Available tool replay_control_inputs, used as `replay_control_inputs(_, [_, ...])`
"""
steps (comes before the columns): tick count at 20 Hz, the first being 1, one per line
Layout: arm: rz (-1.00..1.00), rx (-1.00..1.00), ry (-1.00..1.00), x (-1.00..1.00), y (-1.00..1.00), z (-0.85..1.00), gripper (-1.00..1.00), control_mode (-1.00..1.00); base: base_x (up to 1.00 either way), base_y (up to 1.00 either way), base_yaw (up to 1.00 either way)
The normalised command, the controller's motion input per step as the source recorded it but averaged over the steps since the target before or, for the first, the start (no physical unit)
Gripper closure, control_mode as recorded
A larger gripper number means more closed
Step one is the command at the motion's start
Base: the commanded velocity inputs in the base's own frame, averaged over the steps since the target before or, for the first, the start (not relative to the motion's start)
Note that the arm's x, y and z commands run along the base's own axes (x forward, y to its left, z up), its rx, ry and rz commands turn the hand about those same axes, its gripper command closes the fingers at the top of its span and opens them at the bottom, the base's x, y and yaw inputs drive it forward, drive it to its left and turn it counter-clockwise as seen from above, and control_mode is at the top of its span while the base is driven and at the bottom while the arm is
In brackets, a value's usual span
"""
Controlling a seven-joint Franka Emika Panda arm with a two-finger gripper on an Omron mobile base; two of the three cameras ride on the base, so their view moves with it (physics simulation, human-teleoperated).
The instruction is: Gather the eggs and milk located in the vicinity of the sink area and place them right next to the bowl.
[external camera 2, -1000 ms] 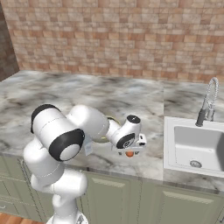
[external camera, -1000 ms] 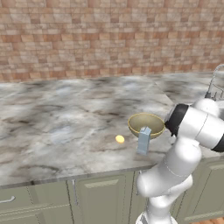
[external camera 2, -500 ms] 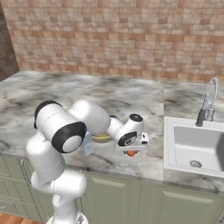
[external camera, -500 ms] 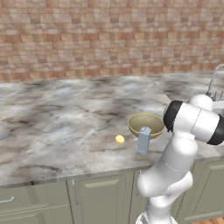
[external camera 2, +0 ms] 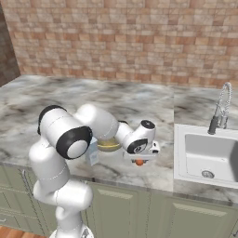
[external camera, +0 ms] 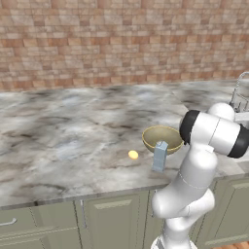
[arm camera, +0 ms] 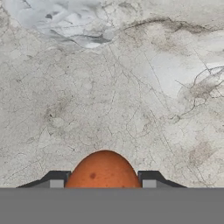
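My gripper (external camera 2: 139,160) is shut on an orange-brown egg (external camera 2: 139,162), low over the marble counter between the bowl and the sink (external camera 2: 209,153). In the hand view the egg (arm camera: 103,169) bulges up between the two dark fingertips (arm camera: 57,179), with bare counter beyond it. The olive-tan bowl (external camera: 162,137) stands near the counter's front. A pale blue milk carton (external camera: 159,156) stands upright right in front of it. A second egg (external camera: 133,154) lies on the counter just left of the carton. My arm partly hides the bowl (external camera 2: 109,145) and milk (external camera 2: 92,151) in the right base view.
A tall chrome spring-neck faucet (external camera 2: 222,109) rises behind the basin at the right. A brick wall (external camera: 121,44) backs the counter. Open marble counter (external camera: 63,126) stretches left of the bowl. The counter's front edge runs close below the gripper.
The jaws have closed on the egg. The hand has stayed at nearly the same spot by the sink, while the arm's upper links have shifted a little.
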Motion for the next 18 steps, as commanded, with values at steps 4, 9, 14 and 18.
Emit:
replay_control_inputs(4, [0.0, 0.05, -0.02, 0.0, 0.01, 0.0, 1.0, -1.0, 0.0, 0.0, 0.0])
replay_control_inputs(9, [0.03, 0.02, -0.1, -0.11, 0.06, 0.0, 1.0, -1.0, 0.0, 0.0, 0.0])
replay_control_inputs(14, [0.07, 0.0, -0.18, -0.13, 0.22, 0.0, 1.0, -1.0, 0.0, 0.0, 0.0])
replay_control_inputs(18, [0.08, 0.0, -0.17, -0.11, 0.34, 0.02, 1.0, -1.0, 0.0, 0.0, 0.0])
